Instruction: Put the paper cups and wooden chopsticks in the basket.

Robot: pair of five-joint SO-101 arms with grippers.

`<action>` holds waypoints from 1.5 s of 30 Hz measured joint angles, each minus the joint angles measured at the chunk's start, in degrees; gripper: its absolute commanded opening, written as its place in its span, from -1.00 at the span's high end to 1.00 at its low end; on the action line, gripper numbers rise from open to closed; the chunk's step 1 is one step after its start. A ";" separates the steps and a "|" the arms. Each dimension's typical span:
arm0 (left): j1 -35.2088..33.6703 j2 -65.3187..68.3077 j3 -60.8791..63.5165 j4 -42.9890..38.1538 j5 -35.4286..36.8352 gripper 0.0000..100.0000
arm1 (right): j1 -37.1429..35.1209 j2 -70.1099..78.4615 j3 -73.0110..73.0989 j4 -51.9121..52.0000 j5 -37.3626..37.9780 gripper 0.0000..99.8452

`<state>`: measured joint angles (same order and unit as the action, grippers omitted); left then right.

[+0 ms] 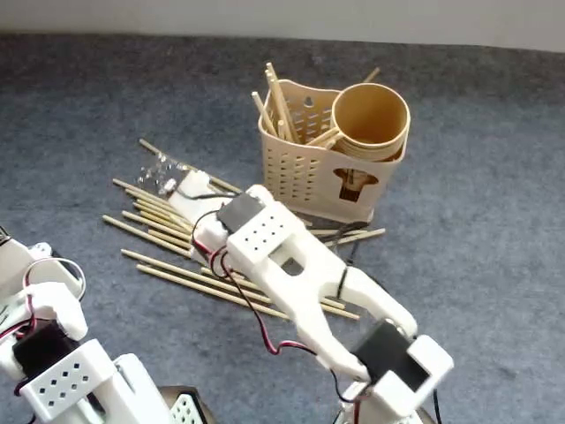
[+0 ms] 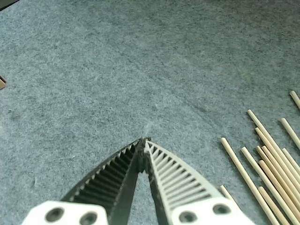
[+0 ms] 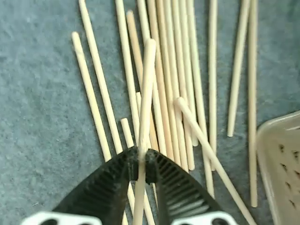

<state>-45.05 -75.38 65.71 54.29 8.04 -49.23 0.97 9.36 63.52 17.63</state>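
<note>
A cream slotted basket point(image 1: 309, 172) stands on the grey carpet with stacked paper cups point(image 1: 371, 119) and several wooden chopsticks point(image 1: 278, 102) inside. More chopsticks point(image 1: 177, 238) lie scattered on the carpet to its left. My right gripper point(image 1: 181, 193) is over that pile, stretched out from the lower right. In the right wrist view it point(image 3: 140, 157) is shut on one chopstick point(image 3: 146, 89), held above the others point(image 3: 178, 70), with the basket's corner point(image 3: 281, 154) beside them. My left gripper point(image 2: 144, 140) is shut with nothing in it, over bare carpet near some chopstick ends point(image 2: 262, 159).
The left arm point(image 1: 53, 353) sits folded at the lower left corner of the high view. A small crumpled clear wrapper point(image 1: 157, 172) lies at the far end of the pile. Open carpet stretches to the right of the basket and along the back.
</note>
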 measured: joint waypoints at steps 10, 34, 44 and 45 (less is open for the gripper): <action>0.00 0.00 1.58 -1.58 0.00 0.98 | 2.02 -19.25 0.35 0.88 -11.52 0.99; 0.18 0.00 3.08 -3.87 0.00 0.98 | 22.68 -34.90 0.44 -34.11 -13.98 0.99; 0.18 0.00 3.08 -3.87 0.00 0.98 | 27.25 -33.23 5.71 -55.12 -13.98 0.99; 0.26 0.00 3.08 -3.87 0.00 0.98 | 27.60 -32.53 6.95 -56.88 -13.98 0.99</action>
<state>-44.79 -75.38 68.79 50.42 8.04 -21.63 -31.56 16.31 6.64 3.65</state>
